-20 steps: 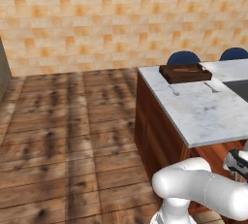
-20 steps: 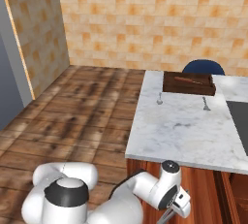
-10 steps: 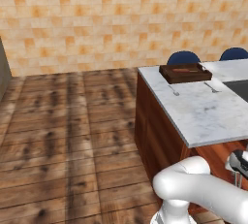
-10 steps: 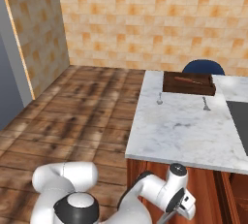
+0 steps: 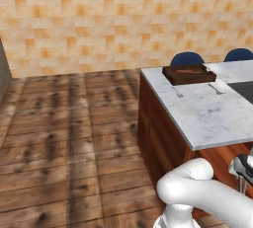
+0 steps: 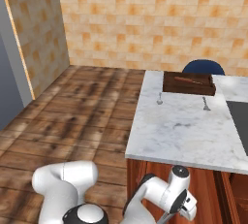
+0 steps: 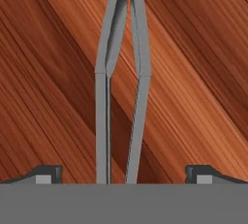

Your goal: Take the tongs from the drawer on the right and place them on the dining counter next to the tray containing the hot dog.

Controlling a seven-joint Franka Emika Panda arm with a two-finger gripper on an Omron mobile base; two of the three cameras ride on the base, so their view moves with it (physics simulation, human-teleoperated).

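**A:** Which step now?

**B:** Grabbing, I'd say. Pincer [image 7: 124, 172] spread wide, straddling the tongs [image 7: 121, 87] lying on the drawer [image 7: 53, 82] floor.

**A:** Next?

**B:** Probably squeeze, lift, then carry beside the tray [image 6: 189, 83] on the tabletop [image 6: 184, 126].

Even, bright rendered light is falling across the tiled wall [image 5: 99, 19] and plank floor [image 5: 64, 133], casting only soft dark patches on the boards; close-up, the tongs [image 7: 121, 87] are showing soft, slightly blurred edges against the wood.
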